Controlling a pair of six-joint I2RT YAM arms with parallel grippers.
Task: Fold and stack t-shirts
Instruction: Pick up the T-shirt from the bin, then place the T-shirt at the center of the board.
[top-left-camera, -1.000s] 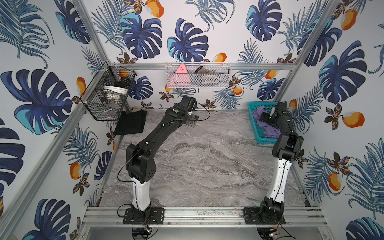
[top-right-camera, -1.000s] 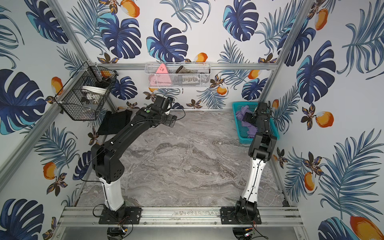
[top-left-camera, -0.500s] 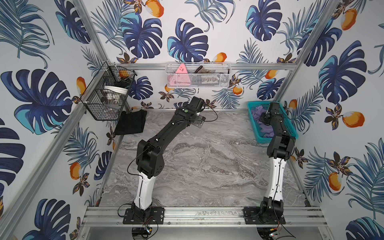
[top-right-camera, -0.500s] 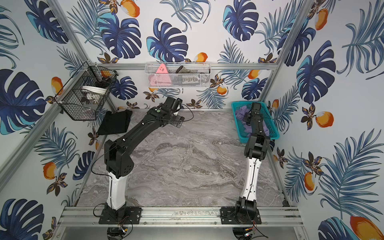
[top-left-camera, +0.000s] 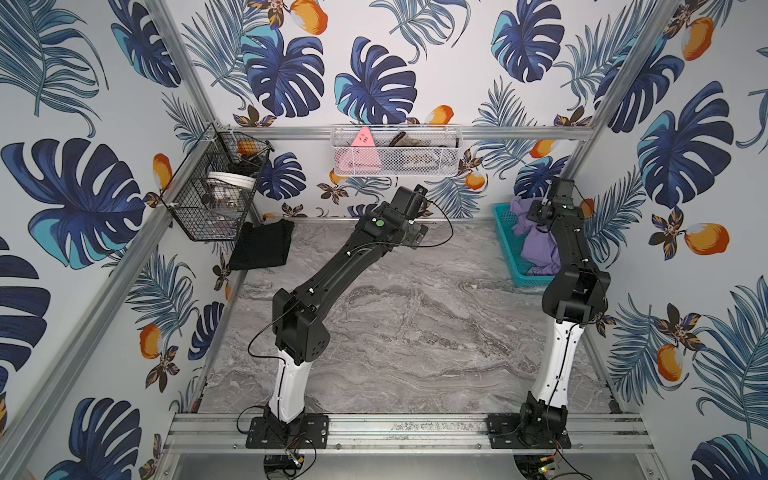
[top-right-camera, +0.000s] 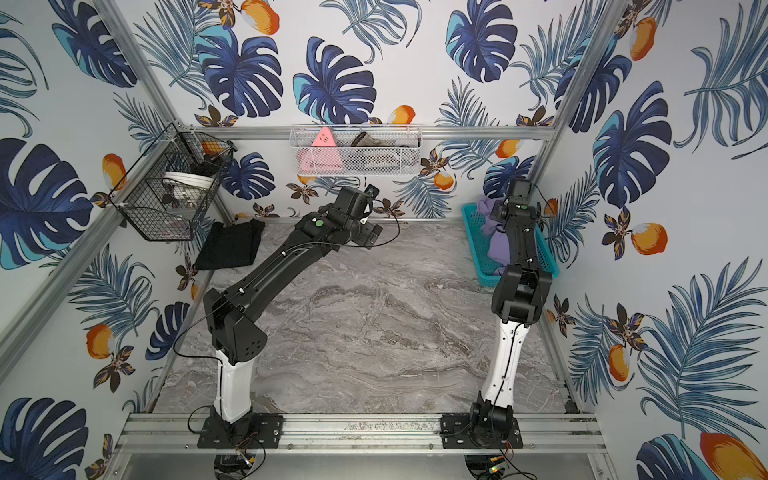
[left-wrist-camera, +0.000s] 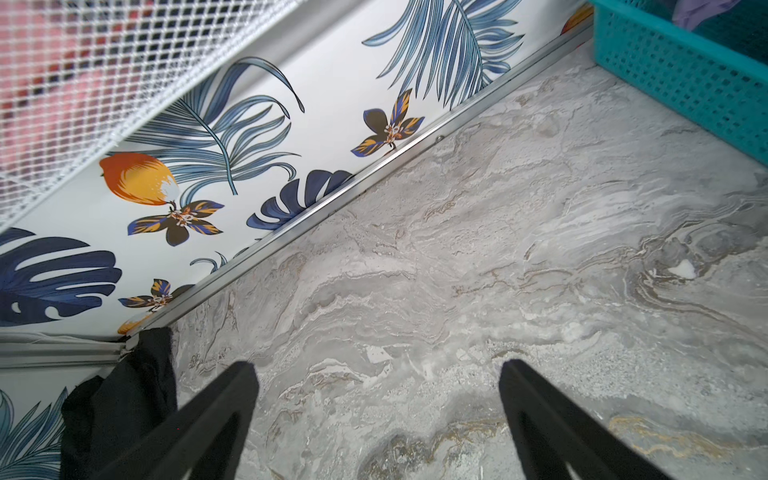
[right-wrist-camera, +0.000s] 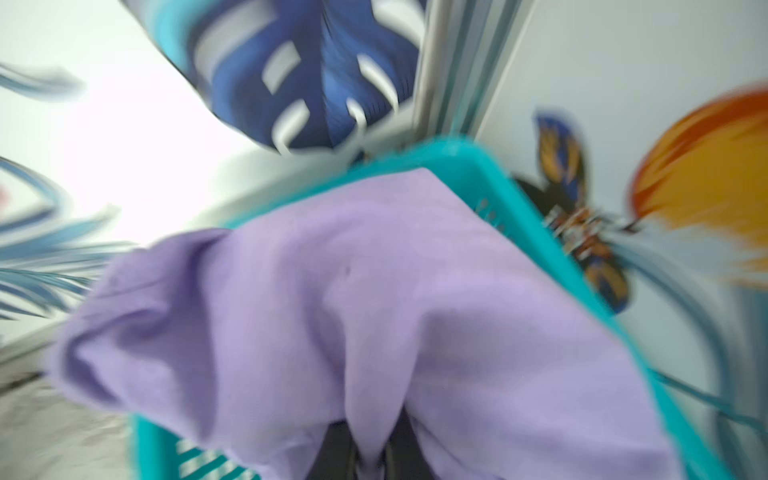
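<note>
Teal basket (top-left-camera: 508, 243) sits on marble table (top-left-camera: 415, 324) (mesh basket (top-left-camera: 415, 160) hangs behind)

The 2 arms (top-left-camera: 332, 266) are black with white lower links (top-left-camera: 286, 386) and thin black cables (top-left-camera: 444, 224).

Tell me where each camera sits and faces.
Top views: high behind the arm bases, looking down at the table; left arm and right arm whole.
Left wrist: on left arm, facing table and back wall; open left end effector shows.
Right wrist: blurred, over the basket; right end effector shut on purple shirt.
Shared: all show the basket.
</note>
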